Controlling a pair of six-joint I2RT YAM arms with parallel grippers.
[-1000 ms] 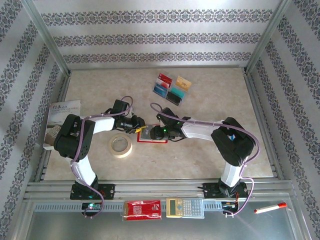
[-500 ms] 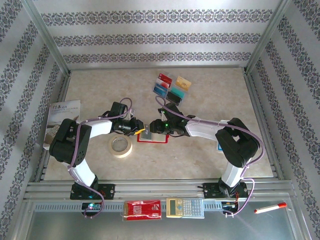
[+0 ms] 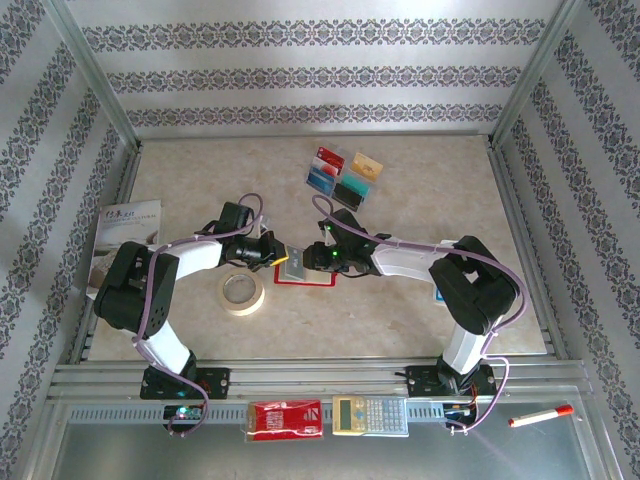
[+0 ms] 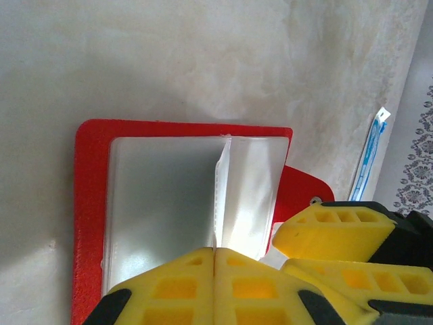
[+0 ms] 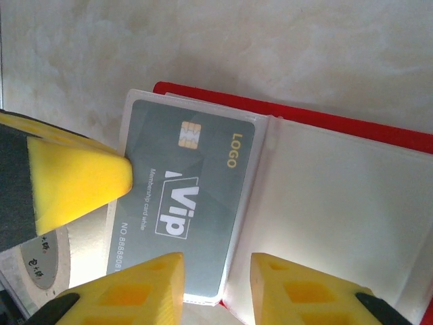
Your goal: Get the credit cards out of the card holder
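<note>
While the holder (image 4: 89, 203) lies open mid-table, right of the tape (image 3: 223, 292), my left claw (image 4: 214, 267) pinches its clear pocket (image 4: 247, 189); my right claw (image 5: 216, 274), spread, straddles the pocketed grey card's (image 5: 183, 189) edge.

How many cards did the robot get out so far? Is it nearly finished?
Five small plastic cards lie out on the table. The left hand pinches a clear pocket of the red folding card holder; the right hand straddles a grey VIP card left inside.

The red card holder (image 3: 310, 280) lies open at mid-table, clear pockets up (one leaf stands lifted). A grey VIP card (image 5: 183, 196) sits in its pocket. Five credit cards (image 3: 343, 176) lie grouped farther back.
</note>
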